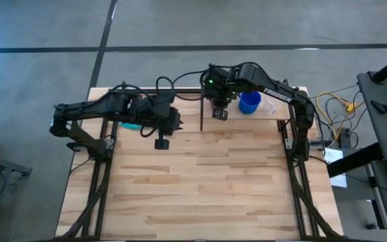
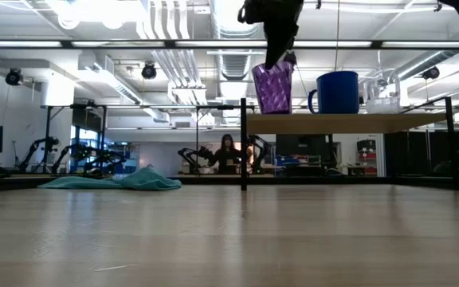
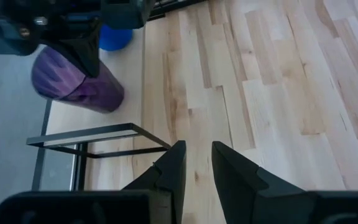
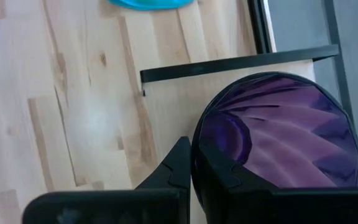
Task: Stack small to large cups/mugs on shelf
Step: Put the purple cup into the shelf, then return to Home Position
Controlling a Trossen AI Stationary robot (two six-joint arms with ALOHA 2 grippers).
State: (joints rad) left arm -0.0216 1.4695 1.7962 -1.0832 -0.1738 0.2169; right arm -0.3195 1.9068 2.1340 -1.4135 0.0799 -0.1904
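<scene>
While the purple tumbler (image 4: 278,130) stands empty on the shelf (image 2: 341,123), the right gripper (image 4: 191,165) pinches its rim; a blue mug (image 2: 337,92) stands beside it. The left gripper (image 3: 196,168) hovers with jaws slightly spread.

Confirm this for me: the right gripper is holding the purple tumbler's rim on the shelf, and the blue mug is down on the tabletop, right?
Not quite. The blue mug stands on the shelf beside the purple tumbler, as the low view shows. The right gripper does grip the tumbler's rim.

Two matte black jointed arms trail looped black cables; the right arm (image 1: 274,93) bears white lettering.
</scene>
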